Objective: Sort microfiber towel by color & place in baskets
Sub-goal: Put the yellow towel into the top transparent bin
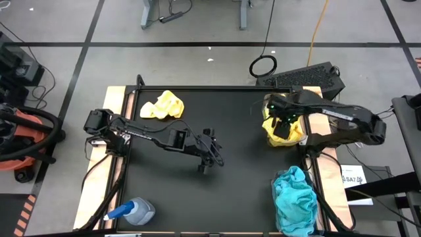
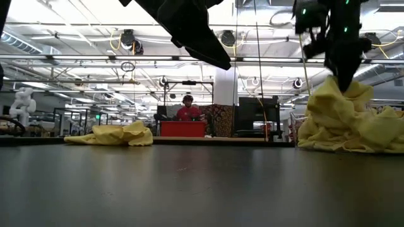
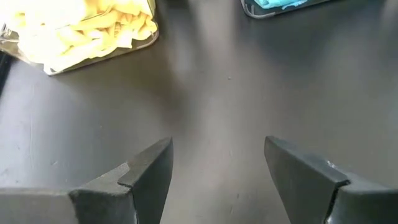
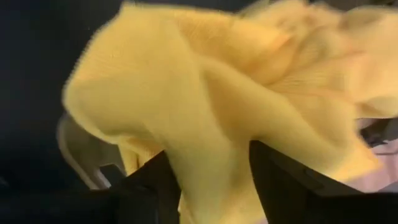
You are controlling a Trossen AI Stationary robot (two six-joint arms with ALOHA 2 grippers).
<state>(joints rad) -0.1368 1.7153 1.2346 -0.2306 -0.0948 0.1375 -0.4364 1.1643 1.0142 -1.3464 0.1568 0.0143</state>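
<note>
My right gripper (image 1: 283,122) hangs fingers-down over the clear basket (image 4: 73,149) at the table's far right, which is heaped with yellow towels (image 2: 344,123). Its fingers stand apart, with a peak of one yellow towel (image 4: 205,112) between them. Another yellow towel (image 1: 163,105) lies loose on the table at the far left. A second basket (image 1: 277,214) at the near right holds teal towels (image 1: 295,199). My left gripper (image 1: 209,160) hovers open over the bare middle of the table (image 3: 217,174). My right gripper has a raised fold of the top yellow towel (image 4: 211,168) between its parted fingers, and the cloth brushes both inner sides. The fingers (image 2: 344,75) come from above, pointing down. The fold stands up as a peak (image 2: 339,88), the rest of the towel lying on the pile.
A spray bottle with a blue cap (image 1: 133,212) lies at the table's near left corner. The black tabletop (image 1: 237,191) between the arms is bare. A person (image 2: 187,110) sits far behind the table. A black box with a perforated top lies beyond the far right edge.
</note>
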